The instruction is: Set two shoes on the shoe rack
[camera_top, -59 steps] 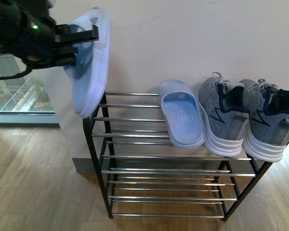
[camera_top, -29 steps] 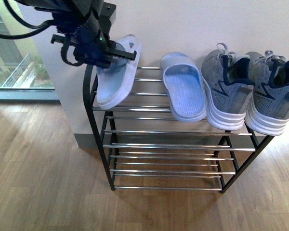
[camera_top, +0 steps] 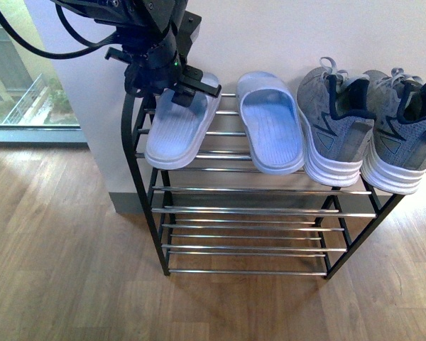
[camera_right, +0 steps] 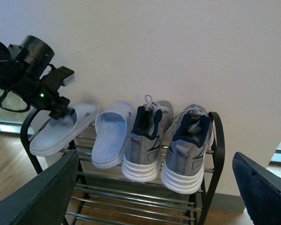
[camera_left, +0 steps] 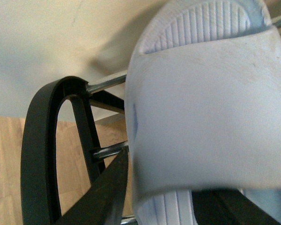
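1. A four-tier shoe rack [camera_top: 138, 177] w/ black metal frame and thin chrome bars stands against a pale wall on wood-look flooring [camera_top: 57, 270].
2. On the top tier, right side: two grey knit sneakers w/ thick white soles, navy lining. The left grey sneaker [camera_top: 334, 128] and right grey sneaker [camera_top: 405, 135] sit side by side, touching, heels toward the near edge.
3. Just left of the sneakers lies a pale blue rubber slide sandal [camera_top: 270, 128], flat on the bars.
4. The left gripper [camera_top: 177, 89], black, releases a second pale blue slide [camera_top: 177, 131] at the rack's far left end; fingers are opening at the strap. The slide's near end rests on the bars; so does its far end.
5. The right gripper [camera_right: 159, 206] hangs back from the rack, fingers wide apart, holding nothing.
6. Judgement: the slide looks light and bendy, foam-like, prob. a bit slippery on chrome; the strap arch is the sensible hold. The sneakers look soft-topped, stiff-soled; the heel collar would suit gripping.
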